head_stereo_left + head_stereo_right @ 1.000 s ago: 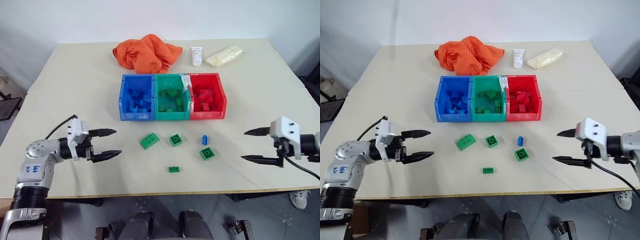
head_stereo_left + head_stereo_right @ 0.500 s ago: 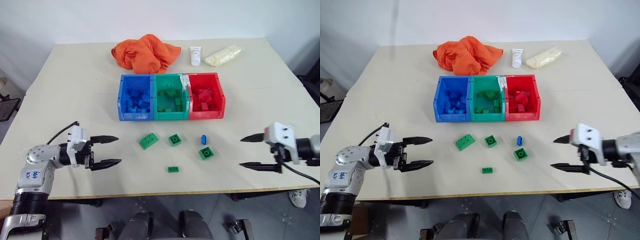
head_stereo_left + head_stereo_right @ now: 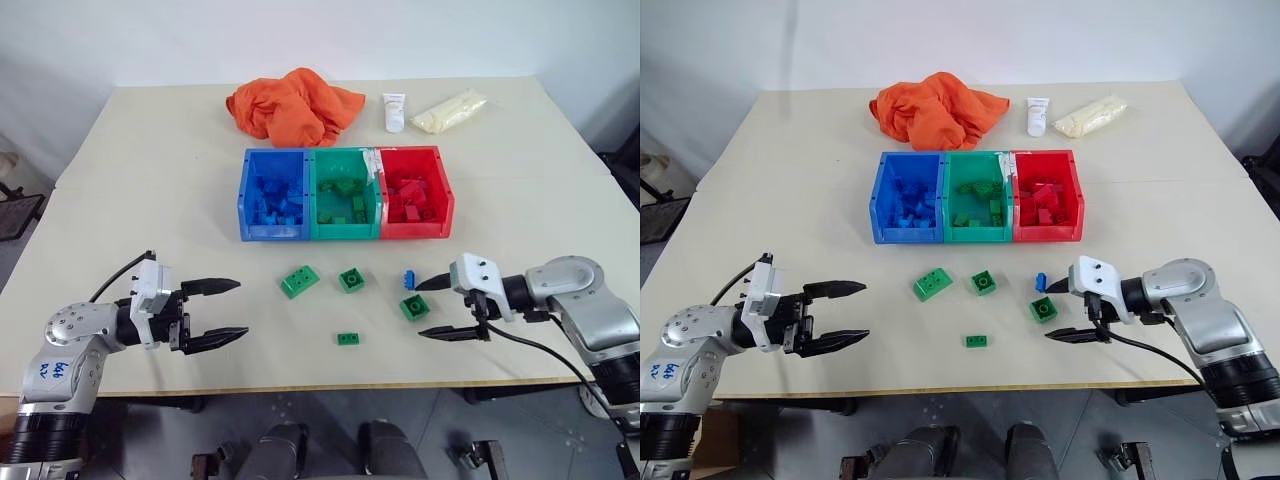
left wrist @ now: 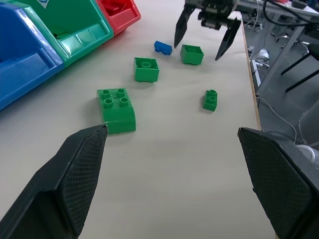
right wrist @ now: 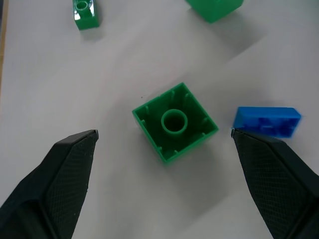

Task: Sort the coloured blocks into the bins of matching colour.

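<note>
I see my right gripper point(image 3: 428, 308) low over the surface point(image 3: 150, 200), right of the middle of the head picture. Its two black fingers are spread wide apart with nothing between them yet. A green block turned upside down point(image 3: 414, 306) sits just left of the fingertips, and the tiny blue block point(image 3: 409, 277) lies just above it in the picture, close by one fingertip. In the right wrist picture the upside-down green block point(image 5: 175, 122) is in the gap ahead of the two fingers, and the blue block point(image 5: 267, 121) sits right at the tip of one finger.

My left gripper point(image 3: 228, 310) is at the lower left of the head picture. Its fingers are wide apart too and hold nothing.

Three more green blocks lie on the surface in the middle: a bigger one with four studs point(image 3: 299, 280), a square one point(image 3: 351, 279), and a little one point(image 3: 347, 339) nearest the bottom edge.

The bins stand in a row above the blocks in the picture: the blue bin point(image 3: 243, 200), the green bin point(image 3: 345, 232) and the red bin point(image 3: 444, 195), each with blocks inside.

Near the top of the picture I see an orange cloth point(image 3: 290, 104), a white tube point(image 3: 394, 111) and a pale yellow bag point(image 3: 448, 110).
</note>
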`<state>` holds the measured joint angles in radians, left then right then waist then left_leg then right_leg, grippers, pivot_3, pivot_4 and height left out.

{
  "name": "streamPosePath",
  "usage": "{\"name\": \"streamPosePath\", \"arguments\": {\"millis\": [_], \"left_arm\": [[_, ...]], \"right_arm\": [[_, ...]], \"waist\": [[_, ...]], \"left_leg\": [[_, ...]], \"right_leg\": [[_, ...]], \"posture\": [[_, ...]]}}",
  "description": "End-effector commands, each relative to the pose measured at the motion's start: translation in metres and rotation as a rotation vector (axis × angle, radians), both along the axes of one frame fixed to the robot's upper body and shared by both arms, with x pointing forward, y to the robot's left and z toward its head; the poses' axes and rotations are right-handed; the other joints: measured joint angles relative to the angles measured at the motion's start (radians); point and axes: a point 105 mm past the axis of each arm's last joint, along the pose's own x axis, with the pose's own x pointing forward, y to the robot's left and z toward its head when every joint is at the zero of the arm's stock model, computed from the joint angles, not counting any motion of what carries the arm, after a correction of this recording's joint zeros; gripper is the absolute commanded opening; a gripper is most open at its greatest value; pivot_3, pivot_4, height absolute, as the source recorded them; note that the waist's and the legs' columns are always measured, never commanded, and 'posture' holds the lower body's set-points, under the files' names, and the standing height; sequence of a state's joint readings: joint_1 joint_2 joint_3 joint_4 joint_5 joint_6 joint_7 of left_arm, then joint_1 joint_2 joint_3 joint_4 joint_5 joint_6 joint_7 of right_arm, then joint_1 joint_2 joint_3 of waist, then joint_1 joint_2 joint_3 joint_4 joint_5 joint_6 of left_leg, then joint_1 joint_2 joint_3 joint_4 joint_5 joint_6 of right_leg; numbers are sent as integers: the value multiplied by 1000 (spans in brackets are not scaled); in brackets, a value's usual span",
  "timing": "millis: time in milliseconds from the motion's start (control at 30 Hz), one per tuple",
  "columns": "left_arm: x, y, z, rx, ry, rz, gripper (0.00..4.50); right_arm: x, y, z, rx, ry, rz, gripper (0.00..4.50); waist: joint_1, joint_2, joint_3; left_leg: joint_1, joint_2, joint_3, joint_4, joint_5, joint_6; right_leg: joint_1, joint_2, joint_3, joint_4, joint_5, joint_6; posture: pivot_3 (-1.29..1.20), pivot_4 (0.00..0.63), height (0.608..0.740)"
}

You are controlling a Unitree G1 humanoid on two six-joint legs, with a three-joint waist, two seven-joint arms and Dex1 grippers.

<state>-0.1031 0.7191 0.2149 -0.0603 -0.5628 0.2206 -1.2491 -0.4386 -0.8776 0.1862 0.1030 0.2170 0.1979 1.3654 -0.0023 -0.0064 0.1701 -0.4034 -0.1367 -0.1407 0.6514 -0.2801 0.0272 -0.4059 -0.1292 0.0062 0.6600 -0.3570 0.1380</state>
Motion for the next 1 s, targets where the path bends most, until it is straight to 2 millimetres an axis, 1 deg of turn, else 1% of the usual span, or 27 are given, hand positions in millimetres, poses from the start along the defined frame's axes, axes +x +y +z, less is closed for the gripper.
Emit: {"name": "streamPosePath", "arguments": {"millis": [33,100,133,233,300,333,367,400,467,567,667,733,800,833,900,1000], "left_arm": [[-4,0,10,-16,-40,6,4485],[-5,0,9,-19,-43,11,4500],[-5,-1,9,-20,-44,13,4500],[-5,-1,9,-22,-46,17,4500],[-6,-1,8,-24,-47,18,4500],[-6,-2,8,-28,-48,18,4500],[-6,-2,8,-31,-50,18,4500],[-6,-2,8,-33,-50,18,4500],[-5,-2,8,-38,-55,18,4500],[-2,-2,8,-38,-65,21,4500],[3,-4,10,-42,-72,18,4500],[6,-4,11,-43,-76,17,4500],[10,-5,12,-45,-82,14,4500],[12,-6,12,-44,-86,11,4500],[15,-7,13,-44,-90,8,4500],[20,-9,16,-47,-107,3,4500]], "right_arm": [[1,5,0,8,-14,41,4311],[4,7,0,27,-19,37,3890],[5,8,1,32,-22,36,3599],[5,10,2,44,-26,37,2619],[3,11,5,61,-36,36,1805],[3,12,9,79,-45,28,1525],[3,14,13,96,-57,23,1432],[3,15,16,108,-65,19,1450],[4,18,32,146,-108,7,1450],[13,29,61,235,-196,-15,1450],[33,45,92,318,-293,-53,1450],[50,53,100,318,-314,-90,1450],[74,66,113,348,-376,-123,1450],[84,73,116,354,-388,-132,1450],[94,81,118,353,-392,-136,1450],[123,99,118,334,-426,-201,1450]], "waist": [[0,0,0],[-1,0,0],[-2,0,0],[0,0,0],[0,0,0],[0,0,0],[0,0,0],[0,0,0],[1,0,0],[-1,0,0],[-6,0,0],[-6,0,0],[-8,0,0],[-11,0,0],[-16,0,0],[-26,0,0]], "left_leg": [[0,0,0,0,0,0],[0,0,0,0,0,0],[0,0,0,0,0,0],[0,0,0,0,0,0],[0,0,0,0,0,0],[0,0,0,0,0,0],[0,0,0,0,0,0],[0,0,0,0,0,0],[0,0,0,0,0,0],[0,0,0,0,0,0],[0,1,1,-1,0,-1],[0,1,1,-1,0,-1],[0,1,1,-1,0,-1],[0,1,1,-1,0,-1],[0,0,0,-1,0,-1],[0,0,-2,-2,0,-1]], "right_leg": [[0,0,0,0,0,0],[0,0,0,0,0,0],[0,0,0,0,0,0],[0,0,0,0,0,0],[0,0,0,0,0,0],[0,0,0,0,0,0],[0,0,0,0,0,0],[0,0,0,0,0,0],[0,0,0,0,0,0],[0,0,0,0,0,0],[0,1,0,0,0,0],[-1,1,0,0,0,0],[-1,0,0,0,0,0],[-1,0,0,1,0,0],[-2,0,-1,1,0,0],[-2,0,-2,3,1,-1]], "posture": [[0,150,740],[0,150,740],[0,150,740],[0,150,740],[0,150,740],[0,150,740],[0,150,740],[0,150,740],[0,150,740],[0,150,740],[0,150,740],[0,150,740],[0,150,740],[0,150,740],[0,150,740],[0,150,740]]}}
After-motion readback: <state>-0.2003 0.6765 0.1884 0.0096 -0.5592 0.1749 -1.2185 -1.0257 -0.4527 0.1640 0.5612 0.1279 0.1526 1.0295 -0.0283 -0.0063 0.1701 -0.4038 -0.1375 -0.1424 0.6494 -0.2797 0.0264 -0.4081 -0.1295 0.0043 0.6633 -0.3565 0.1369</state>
